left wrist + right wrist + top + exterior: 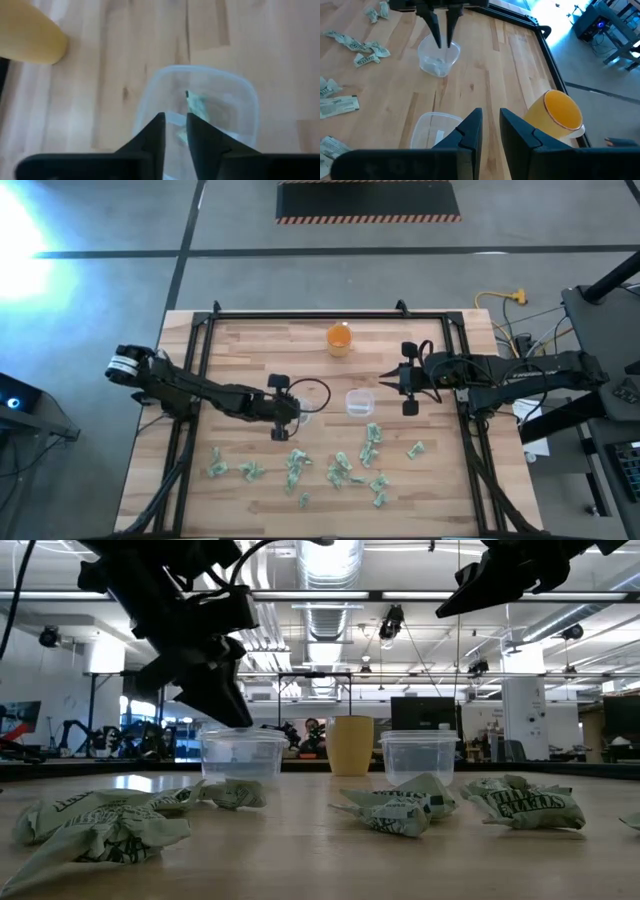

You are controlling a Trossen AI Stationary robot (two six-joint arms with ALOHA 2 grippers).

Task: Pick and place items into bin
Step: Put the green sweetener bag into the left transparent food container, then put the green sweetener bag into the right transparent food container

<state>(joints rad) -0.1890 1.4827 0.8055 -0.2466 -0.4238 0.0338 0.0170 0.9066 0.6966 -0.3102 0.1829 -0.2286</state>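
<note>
Left gripper [291,417] sits over the left clear tub [306,416] near table centre, fingertips at the tub's rim. Left wrist view: its jaws are slightly apart, a narrow gap, nothing between them; a pale green piece [198,106] lies inside the tub just beyond the tips. Low view puts the gripper [222,700] just above that tub [243,753], tilted.

Items [340,468] are scattered over the front half of the wooden table [240,350], from the front left across to the right of centre, all loose on the wood, none held. Low view shows crumpled pieces close up: several at left [100,825], one in the middle [398,810], one at right [525,802].

Orange cup [339,338] stands upright toward the back, centre, well apart from the pieces.

Second clear tub [360,401] sits right of the first, near it, not touching. In the right wrist view something whitish [439,136] shows in it; can't tell what.

Right gripper [408,385] hovers above the table just right of that tub, holding nothing. Right wrist view: jaws close together with a small gap, empty, with the second tub [432,129] beneath the tips and the cup [561,114] beside.
</note>
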